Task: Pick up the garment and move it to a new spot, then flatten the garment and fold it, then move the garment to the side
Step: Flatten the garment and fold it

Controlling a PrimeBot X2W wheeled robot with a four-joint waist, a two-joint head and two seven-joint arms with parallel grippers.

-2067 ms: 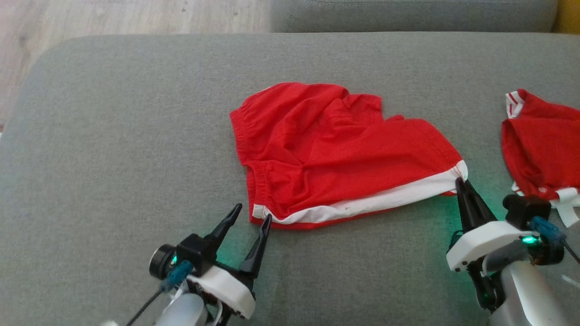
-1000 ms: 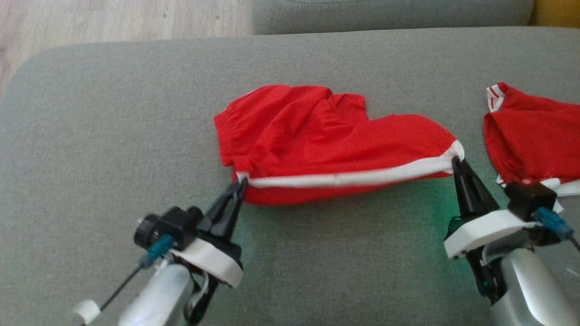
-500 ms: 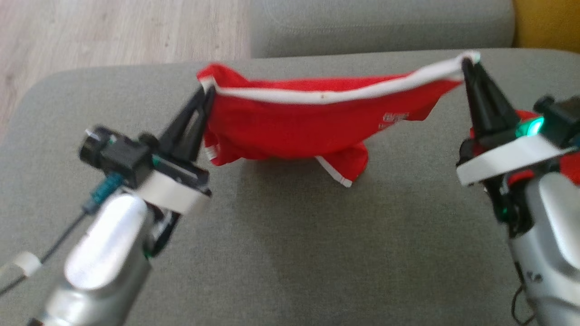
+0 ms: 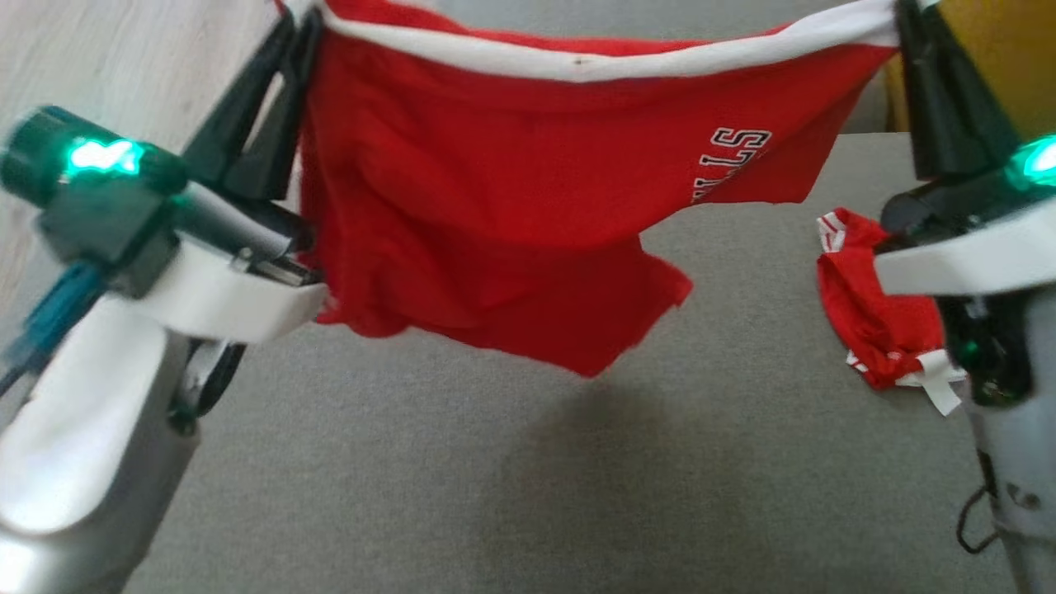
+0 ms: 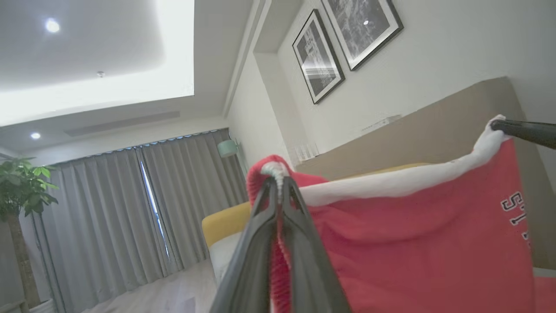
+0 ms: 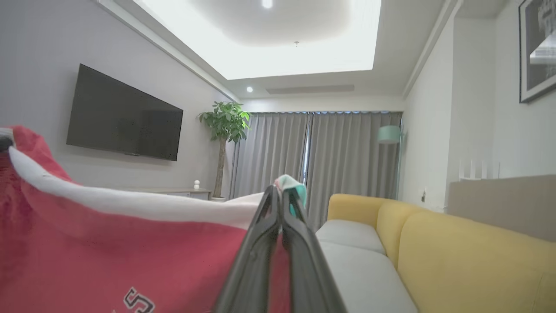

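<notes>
Garment (image 4: 495, 206): red shorts, hanging in the air above the grey cushion (image 4: 495, 511) and touching nothing below. The white band (image 4: 577, 62) is strung between the 2 arms.

Left jaws: pressed together, pinching the left end of the band. Right jaws: pressed together, pinching the right end. Both grips take only a small bite at the very corner of the cloth.

Risks, largest first:
- A corner slipping out. Each pinch holds only a little fabric, so spreading the arms further or a quick swing would likely pull 1 end free. The shorts would then dangle from a single point.
- A bad lay-down. The loose lower leg (image 4: 594, 330) hangs unevenly and lower than the rest. It would probably land first and fold under, leaving creases to flatten later.
- Tangling with the second red garment (image 4: 866, 330). This lies crumpled on the cushion just beside the right arm. A set-down drifting right could overlap it.

Writing:
- Head view: white lettering (image 4: 730, 165) with dark outline on the garment's right part, turned sideways. "LLS" reads on 1 line. The rest is lost in a fold.
- Both wrist views catch the "S" of the same lettering, the left one with more letters below it.
- No brand tag can be read.
</notes>
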